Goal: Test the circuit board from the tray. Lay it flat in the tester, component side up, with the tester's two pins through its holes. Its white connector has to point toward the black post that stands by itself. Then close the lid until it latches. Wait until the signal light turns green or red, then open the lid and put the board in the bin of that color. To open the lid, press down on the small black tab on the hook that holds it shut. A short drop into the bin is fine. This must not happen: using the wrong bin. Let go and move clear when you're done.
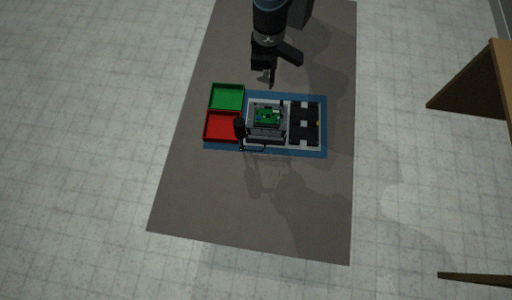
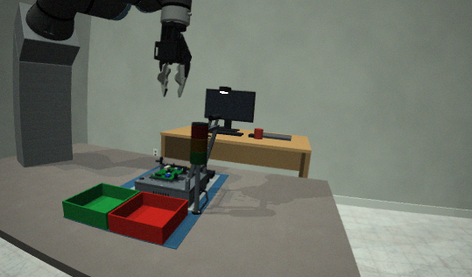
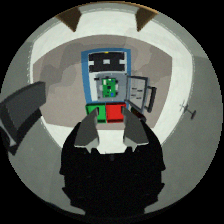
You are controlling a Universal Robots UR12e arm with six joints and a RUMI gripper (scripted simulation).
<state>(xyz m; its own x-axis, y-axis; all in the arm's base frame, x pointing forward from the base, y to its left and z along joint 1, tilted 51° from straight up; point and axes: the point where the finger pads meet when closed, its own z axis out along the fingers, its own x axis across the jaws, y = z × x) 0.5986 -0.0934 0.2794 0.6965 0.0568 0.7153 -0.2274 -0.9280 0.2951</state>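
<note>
The green circuit board (image 1: 267, 117) (image 2: 169, 173) (image 3: 110, 87) lies component side up in the grey tester (image 2: 163, 188). Its white connector (image 1: 275, 112) is at the edge nearest the lone black post (image 1: 281, 103). Whether the pins pass through its holes is too small to tell. The tester lid (image 3: 137, 91) (image 2: 211, 142) stands open. The signal light (image 1: 239, 127) (image 2: 199, 142) shows no bright lamp. My gripper (image 1: 271, 87) (image 2: 172, 95) (image 3: 109, 107) is high above the tester, toward the arm's base side, its fingers apart with nothing between them.
The green bin (image 1: 227, 96) (image 2: 97, 203) and red bin (image 1: 222, 125) (image 2: 150, 219) stand side by side beside the tester. The black tray (image 1: 297, 138) (image 3: 106, 62) is on its other side. The raised lid and the signal light stand up at the tester's side away from the arm's base.
</note>
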